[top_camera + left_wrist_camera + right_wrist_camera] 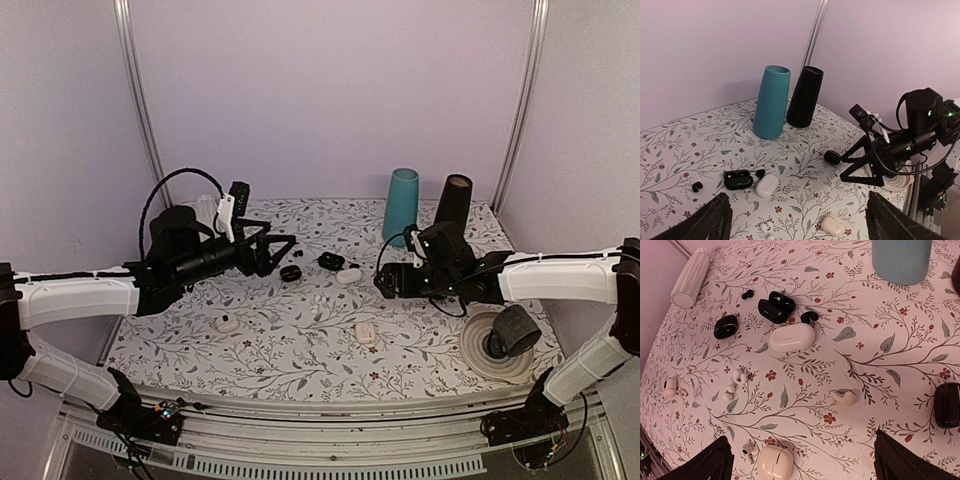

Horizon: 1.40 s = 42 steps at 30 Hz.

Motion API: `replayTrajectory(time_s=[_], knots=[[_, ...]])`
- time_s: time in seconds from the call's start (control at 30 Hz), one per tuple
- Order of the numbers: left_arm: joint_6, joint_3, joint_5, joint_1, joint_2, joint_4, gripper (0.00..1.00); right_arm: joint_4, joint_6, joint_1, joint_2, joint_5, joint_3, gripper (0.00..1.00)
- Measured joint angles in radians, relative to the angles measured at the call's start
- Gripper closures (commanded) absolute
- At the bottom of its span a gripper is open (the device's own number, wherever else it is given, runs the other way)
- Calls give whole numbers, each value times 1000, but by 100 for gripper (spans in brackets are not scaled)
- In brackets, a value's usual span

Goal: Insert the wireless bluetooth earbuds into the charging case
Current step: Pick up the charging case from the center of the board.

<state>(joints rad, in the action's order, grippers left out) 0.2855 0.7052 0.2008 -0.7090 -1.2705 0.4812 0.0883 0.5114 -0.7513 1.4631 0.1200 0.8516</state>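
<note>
Two tiny white earbuds (pixel 737 376) lie together on the floral table; they also show in the left wrist view (pixel 765 227). A white pebble charging case (pixel 792 337) lies shut beyond them, also seen from above (pixel 349 276) and in the left wrist view (pixel 766 185). A second, cream-white shut case (pixel 774 463) lies nearer, with a stemmed white earbud (pixel 747 450) beside it. My left gripper (pixel 280 252) (pixel 800 231) is open, empty, and hovers left of the cases. My right gripper (pixel 385 283) (pixel 805 474) is open, empty, and above the cream case.
An open black case (pixel 776 306), a shut black case (pixel 725 326) and loose black buds (pixel 809 316) lie near the white case. A translucent bud (pixel 845 397) lies mid-table. A teal vase (pixel 401 205) and black vase (pixel 452 203) stand at the back. A round plate with a dark cup on it sits at the right.
</note>
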Motion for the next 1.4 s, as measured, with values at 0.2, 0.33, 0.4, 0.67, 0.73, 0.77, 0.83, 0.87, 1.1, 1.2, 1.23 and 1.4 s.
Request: replayTrajectory(time_s=[0.2, 0.33, 0.4, 0.67, 0.73, 0.77, 0.83, 0.87, 1.1, 1.2, 1.23, 1.4], knots=[[3, 0, 0, 0, 0, 0, 6, 26, 5, -1, 62, -44, 15, 1], [4, 0, 0, 0, 0, 0, 7, 45, 16, -8, 89, -54, 15, 1], [5, 0, 0, 0, 0, 0, 6, 51, 24, -12, 93, -57, 15, 1], [10, 0, 0, 0, -12, 0, 6, 63, 42, -40, 116, -75, 24, 1], [11, 0, 1, 0, -13, 0, 6, 70, 47, -46, 127, -75, 30, 3], [11, 0, 0, 0, -13, 0, 6, 78, 50, -50, 134, -75, 35, 5], [14, 0, 0, 0, -13, 0, 6, 92, 54, -61, 158, -75, 54, 11], [14, 0, 0, 0, -13, 0, 6, 99, 56, -67, 172, -74, 65, 14], [21, 0, 2, 0, -27, -2, 6, 190, 87, -134, 299, -51, 175, 28], [22, 0, 2, 0, -29, -3, 6, 236, 103, -153, 330, -34, 208, 31], [22, 0, 2, 0, -29, -4, 7, 249, 106, -158, 336, -26, 215, 33], [22, 0, 4, 0, -30, -4, 6, 296, 125, -168, 349, -6, 238, 34]])
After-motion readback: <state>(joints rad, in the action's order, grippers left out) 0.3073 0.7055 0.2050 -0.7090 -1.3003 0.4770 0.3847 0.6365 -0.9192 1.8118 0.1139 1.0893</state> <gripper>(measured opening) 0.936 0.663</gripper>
